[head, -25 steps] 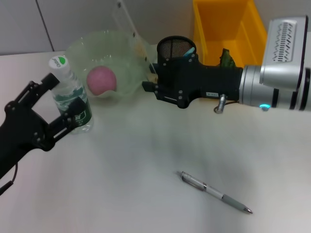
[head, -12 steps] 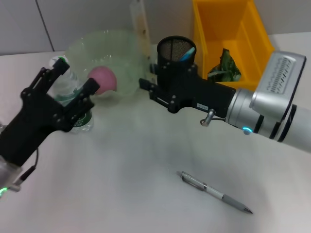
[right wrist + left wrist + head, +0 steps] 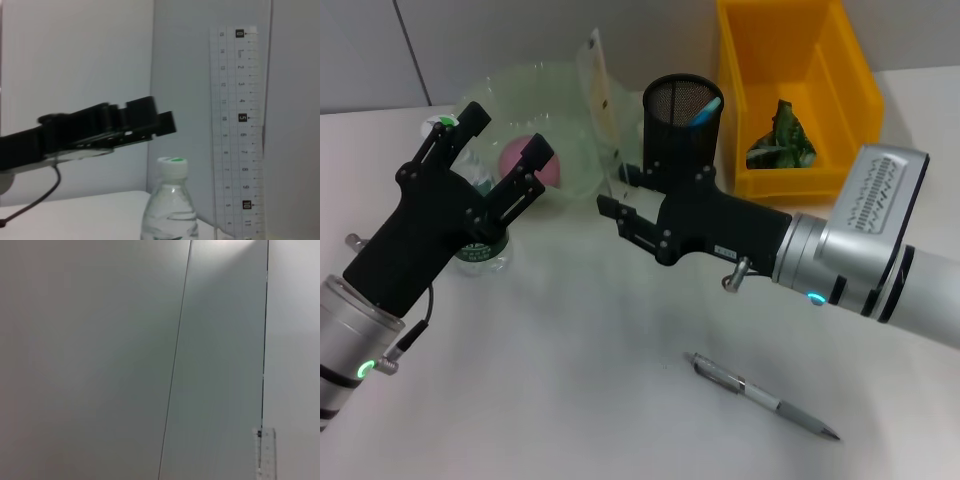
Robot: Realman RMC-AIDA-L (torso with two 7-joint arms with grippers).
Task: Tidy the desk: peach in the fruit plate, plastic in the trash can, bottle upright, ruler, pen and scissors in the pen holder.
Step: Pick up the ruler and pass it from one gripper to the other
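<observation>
The white desk carries the fruit plate, bottle, pen holder, trash can and pen.

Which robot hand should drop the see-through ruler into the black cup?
Probably the left hand, after taking it from the right. The right hand holds the clear plastic ruler upright, right beside the black wire-mesh pen holder. The left hand is open over by the clear plastic bottle.

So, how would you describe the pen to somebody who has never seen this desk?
Start at the yellow trash can at the far right of the white desk, then come toward the near edge, past the right gripper. The pen lies flat there alone, a slim grey and silver stick; everything else stands farther back.
</observation>
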